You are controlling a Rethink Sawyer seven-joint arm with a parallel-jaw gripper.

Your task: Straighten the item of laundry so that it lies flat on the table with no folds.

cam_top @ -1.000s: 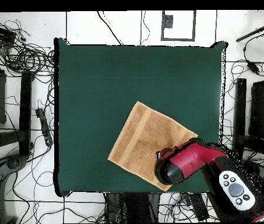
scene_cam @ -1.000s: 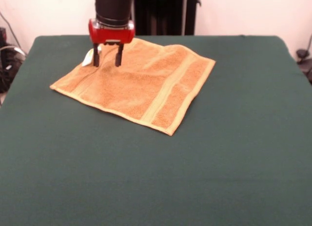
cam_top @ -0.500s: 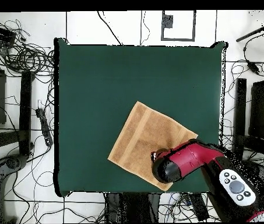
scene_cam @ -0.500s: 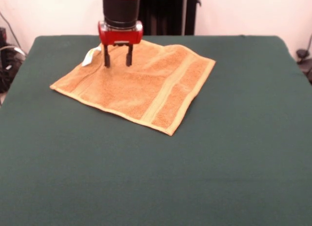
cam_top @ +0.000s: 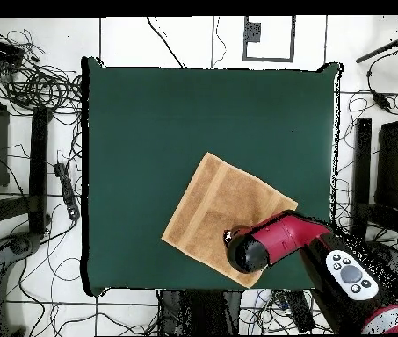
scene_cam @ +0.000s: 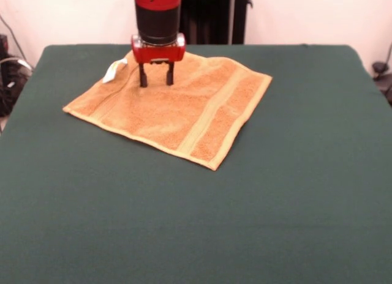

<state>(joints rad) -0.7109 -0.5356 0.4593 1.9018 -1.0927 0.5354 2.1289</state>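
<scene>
Towel [scene_cam: 174, 109] is sitting on the green bench [scene_cam: 294, 192], up toward 11 o'clock from bench centre in the front view, rotated so it reads like a diamond. Overhead it's down near the 5 o'clock part of the bench [cam_top: 149, 132], towel [cam_top: 209, 211] corner close to the bench edge. White tag [scene_cam: 114, 71] pokes out at the towel's 10 o'clock corner.

Hand [scene_cam: 155, 83] is hovering over the towel's far part, near 11 o'clock of it, fingers spread w/ a clear gap between them, nothing pinched. Tips look just at or barely above the terry, can't tell if they're touching. Overhead the arm [cam_top: 281, 241] covers that bit so no help there.

Honestly the towel looks mostly flat already imo. Paler bands run straight, edges look clean. Only suspect area is the far edge under/behind the hand, where it seems to ride up a little.

How I'd do this step: press down light, then drag outward toward the tag corner, not inward, otherwise you bunch it. Keep fingers spread for a wider contact patch. Go slow, terry grabs on felt and the whole thing may slide instead of smoothing.
</scene>
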